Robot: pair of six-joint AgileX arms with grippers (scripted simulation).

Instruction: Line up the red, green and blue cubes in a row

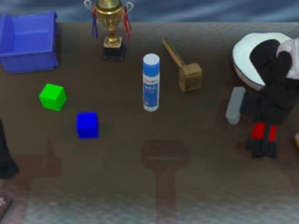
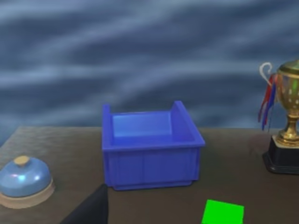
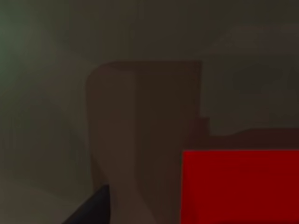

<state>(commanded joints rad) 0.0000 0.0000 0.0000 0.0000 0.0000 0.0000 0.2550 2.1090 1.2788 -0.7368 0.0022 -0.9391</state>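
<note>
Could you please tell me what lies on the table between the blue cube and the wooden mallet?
In the top view, the upright-lying blue-and-white glue stick tube lies between the small deep-blue cube and the wooden mallet.

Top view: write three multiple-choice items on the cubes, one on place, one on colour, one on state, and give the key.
1. Where is the red cube?
A. far left
B. centre
C. far right, at the right gripper

2. Which cube lies nearest the blue bin?
A. green cube
B. blue cube
C. red cube

3. The green and blue cubes are:
A. stacked
B. apart
C. touching

Key: 1 C, red shows at the gripper on the right. 2 A, green sits just below the bin. 3 B, bare table shows between them. The left arm is parked at the left edge.
</note>
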